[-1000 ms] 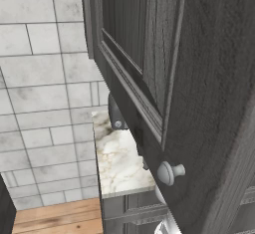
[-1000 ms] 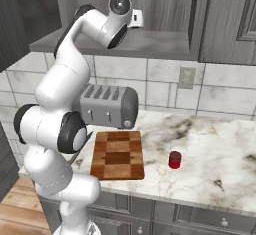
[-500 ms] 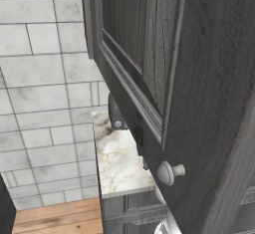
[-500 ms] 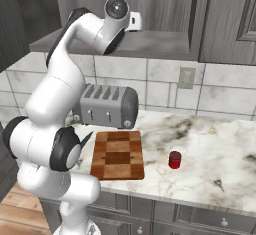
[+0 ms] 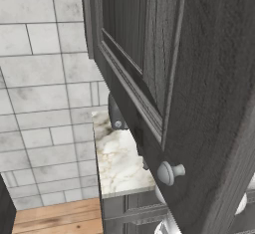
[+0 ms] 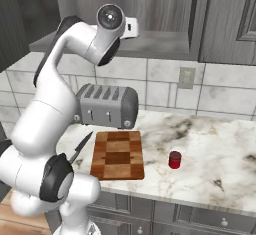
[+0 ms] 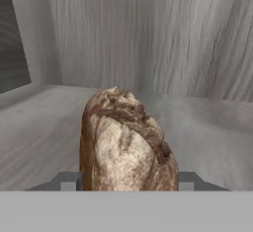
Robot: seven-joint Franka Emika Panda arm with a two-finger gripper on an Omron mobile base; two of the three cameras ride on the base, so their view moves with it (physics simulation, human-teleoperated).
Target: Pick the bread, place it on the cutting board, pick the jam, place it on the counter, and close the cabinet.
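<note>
The bread (image 7: 126, 139), a chunky brown loaf piece with a darker crust, is held in my gripper at the cabinet's grey shelf (image 7: 39, 127). My gripper (image 7: 129, 180) is shut on it, one fingertip (image 7: 69, 180) against each side. In the right base view my arm reaches up into the open cabinet (image 6: 160, 44). The checkered cutting board (image 6: 118, 155) lies bare on the marbled counter (image 6: 215, 154). A small red jar (image 6: 174, 159), apparently the jam, stands on the counter right of the board. The cabinet door (image 5: 199, 78) with its round knob (image 5: 169, 172) hangs open close to the left base camera.
A silver toaster (image 6: 106, 106) stands behind the cutting board. A black-handled knife (image 6: 80, 148) lies left of the board. The tiled wall (image 6: 165, 81) carries an outlet (image 6: 186, 77). Grey drawer fronts (image 6: 200, 219) run under the counter.
My arm's elbow and lower links have swung to the left and lower, while the wrist stays at the cabinet shelf. Nothing on the counter has moved.
</note>
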